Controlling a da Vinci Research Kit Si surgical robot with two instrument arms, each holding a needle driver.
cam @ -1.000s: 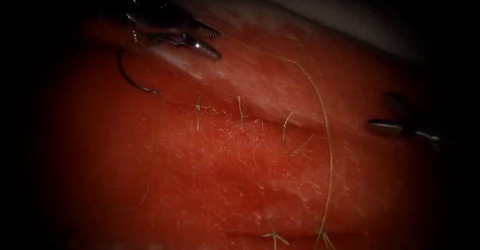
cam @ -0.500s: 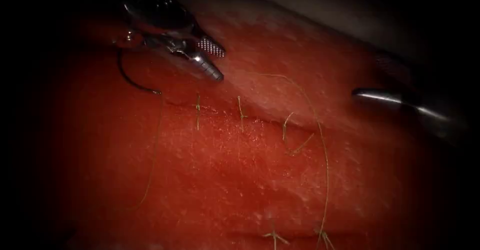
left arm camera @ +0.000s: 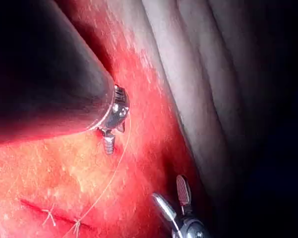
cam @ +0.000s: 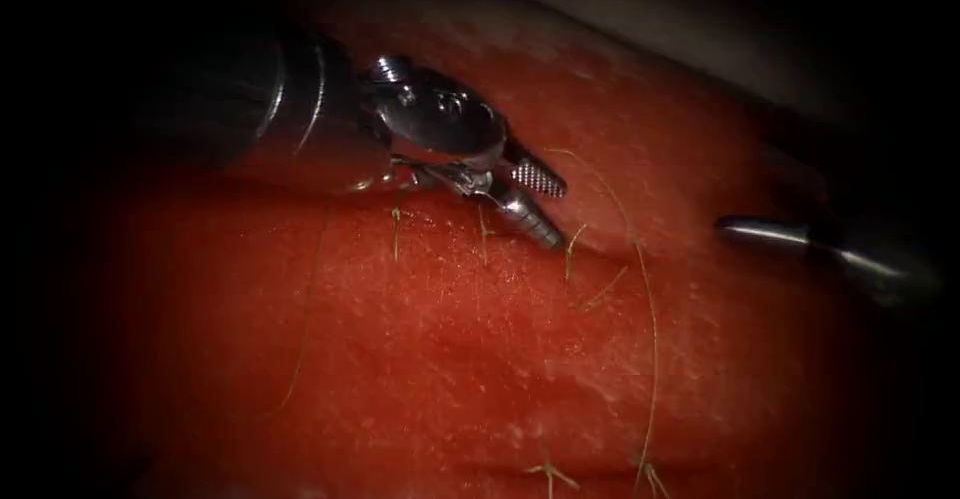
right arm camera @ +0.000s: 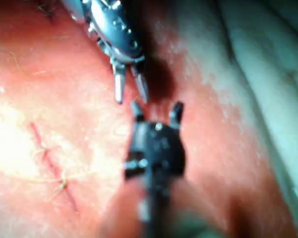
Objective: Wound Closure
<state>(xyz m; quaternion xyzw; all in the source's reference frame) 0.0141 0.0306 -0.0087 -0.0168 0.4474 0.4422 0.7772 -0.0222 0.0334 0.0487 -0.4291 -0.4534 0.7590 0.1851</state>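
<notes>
Tissue (cam: 480,359) spreads across the endoscope view, and the cut (cam: 470,234) runs along it roughly left to right, dipping a little toward the right, with short stitch ends standing across it. The left tool (cam: 548,209) comes in from the upper left along a thick shaft, its long axis slanting down and to the right; its two jaws stand narrowly apart and hold nothing, the lower one with its tip just at the cut's upper edge beside a stitch end. A long thread (cam: 650,319) curves from near those jaws down the right part of the tissue to a knot at the lower edge, and a second fainter strand (cam: 305,329) hangs down on the left. The right tool (cam: 760,231) lies well apart at the right, pointing left; I cannot tell from here how its jaws stand. I cannot make out the needle

From the left wrist view, the left tool (left arm camera: 109,144) points straight down at the tissue (left arm camera: 49,178), with the thread (left arm camera: 109,183) trailing from beside it to a knotted stitch on a second cut (left arm camera: 54,215). The right tool (left arm camera: 172,198) shows with its jaws parted and empty

From the right wrist view, the right tool (right arm camera: 156,113) points away from the camera, jaws spread wide and holding nothing. The left tool (right arm camera: 130,89) faces it from above, its tips slightly apart and close to the right tool's tips, over the tissue (right arm camera: 39,99)
</notes>
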